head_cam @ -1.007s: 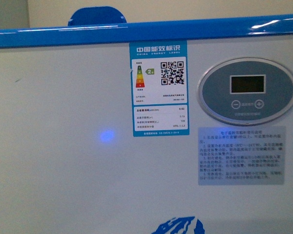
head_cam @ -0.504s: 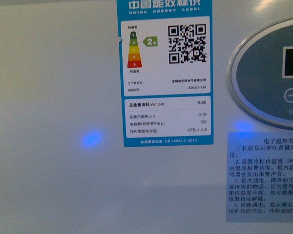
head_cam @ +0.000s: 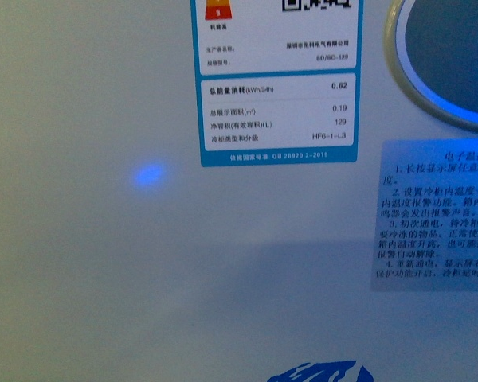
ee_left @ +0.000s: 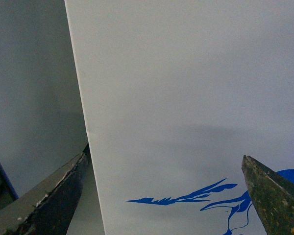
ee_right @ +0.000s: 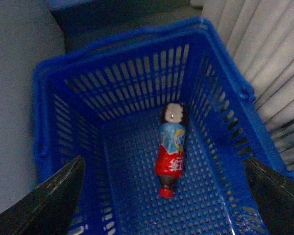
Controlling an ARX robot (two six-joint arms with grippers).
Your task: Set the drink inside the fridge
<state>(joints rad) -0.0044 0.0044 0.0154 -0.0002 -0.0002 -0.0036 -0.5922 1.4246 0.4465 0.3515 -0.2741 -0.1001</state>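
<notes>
Lying on its side, the drink bottle (ee_right: 170,149) looks smooth, round and fairly firm, likely to roll; its labelled middle seems the best hold. It rests alone on the floor of the blue basket (ee_right: 137,46). The right gripper (ee_right: 162,166) hangs above it, spread and empty. The left gripper (ee_left: 163,159), also spread, faces the fridge (ee_left: 186,73) front.

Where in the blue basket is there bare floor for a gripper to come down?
Bare floor runs between the bottle and each side wall of the basket, and beyond its red cap. Nothing else lies inside, so nowhere is crowded.
</notes>
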